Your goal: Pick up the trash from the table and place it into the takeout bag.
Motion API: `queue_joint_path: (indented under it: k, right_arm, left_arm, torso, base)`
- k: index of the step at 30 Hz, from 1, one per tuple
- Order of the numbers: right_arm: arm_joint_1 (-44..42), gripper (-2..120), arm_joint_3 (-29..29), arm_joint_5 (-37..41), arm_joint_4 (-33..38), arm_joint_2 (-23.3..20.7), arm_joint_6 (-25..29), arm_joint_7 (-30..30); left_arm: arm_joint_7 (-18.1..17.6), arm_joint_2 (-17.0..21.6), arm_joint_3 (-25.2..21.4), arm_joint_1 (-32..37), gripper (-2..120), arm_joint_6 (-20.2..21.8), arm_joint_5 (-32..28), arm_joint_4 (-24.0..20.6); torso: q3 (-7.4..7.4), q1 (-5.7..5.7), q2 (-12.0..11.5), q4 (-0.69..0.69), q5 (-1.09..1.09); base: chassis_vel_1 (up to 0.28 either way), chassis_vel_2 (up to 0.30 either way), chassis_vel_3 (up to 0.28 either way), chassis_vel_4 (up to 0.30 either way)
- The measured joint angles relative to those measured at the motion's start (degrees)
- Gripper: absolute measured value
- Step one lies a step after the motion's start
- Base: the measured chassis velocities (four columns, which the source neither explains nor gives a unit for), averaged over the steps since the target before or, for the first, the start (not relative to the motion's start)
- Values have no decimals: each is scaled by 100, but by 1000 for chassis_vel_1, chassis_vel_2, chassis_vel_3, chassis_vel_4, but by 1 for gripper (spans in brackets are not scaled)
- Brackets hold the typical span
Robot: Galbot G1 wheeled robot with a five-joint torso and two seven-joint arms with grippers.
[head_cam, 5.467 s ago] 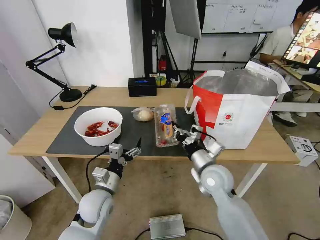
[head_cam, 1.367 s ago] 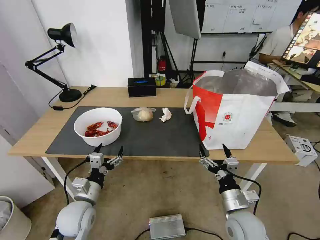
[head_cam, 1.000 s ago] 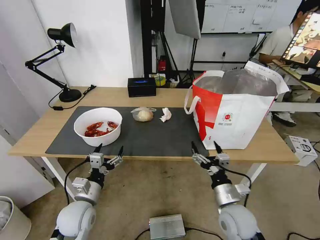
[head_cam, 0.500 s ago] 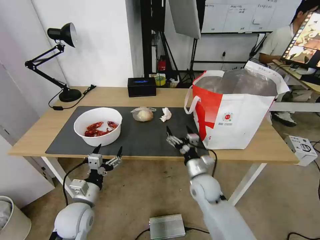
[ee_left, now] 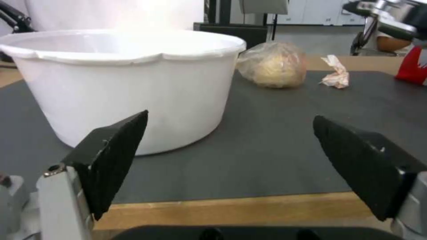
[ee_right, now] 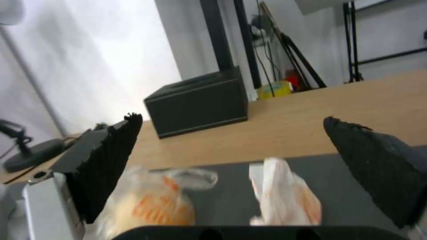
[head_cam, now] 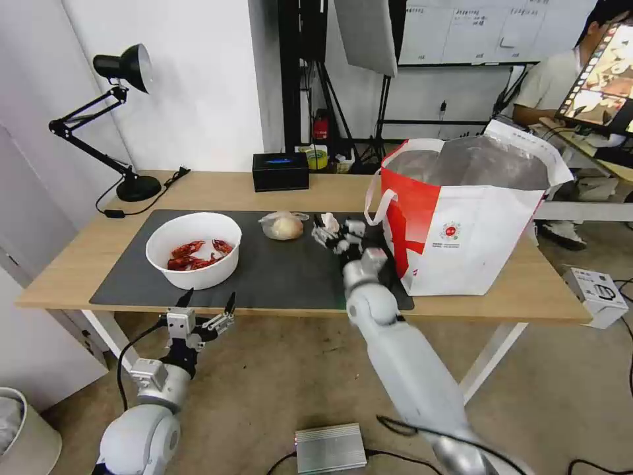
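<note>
Right gripper (head_cam: 331, 231), jaws spread, is hovering mid-frame over the crumpled white tissue (ee_right: 285, 195); the neighbouring clear bag with beige lump (ee_right: 155, 203) risks getting snagged.

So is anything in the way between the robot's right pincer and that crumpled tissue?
Nothing visible is. The right pincer hangs open just above the crumpled tissue, which lies between its black fingers on the bare mat. The bag with the beige lump sits beside it, not in between.

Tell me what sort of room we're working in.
Probably a lab or studio workspace: black tripod stands and a wall whiteboard behind the light wood table, plus a black desk lamp.
</note>
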Motion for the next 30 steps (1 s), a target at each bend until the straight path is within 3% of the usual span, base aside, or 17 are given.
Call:
queue_joint_path:
  k: [8,10,13,20,30]
  right_arm:
    - [723,100,-212,396,-287,98,-1152,821]
    - [881,100,-272,568,-338,70,-1741,1241]
    - [930,100,-315,622,-376,38,-1996,1395]
    - [949,100,-310,698,-556,44,-2254,1710]
    - [862,100,-219,579,-725,96,-2247,1656]
  left_arm:
    - [2,-2,-51,-4,100,-2,-56,0]
    - [10,-3,-66,8,100,-7,-95,6]
    - [16,-5,-69,10,100,-12,-111,30]
    - [31,-6,-59,-20,100,-36,-140,99]
    - [42,-11,-18,-83,100,-105,-141,190]
  torso:
    - [0,0,0,0,0]
    - [0,-1,0,0,0]
    - [-1,-1,0,-1,0]
    - [-1,-1,1,-1,1]
    - [-1,-1,0,0,1]
  base:
    - [0,0,0,0]
    - [0,0,0,0]
    - [0,0,0,0]
    - [0,0,0,0]
    - [0,0,0,0]
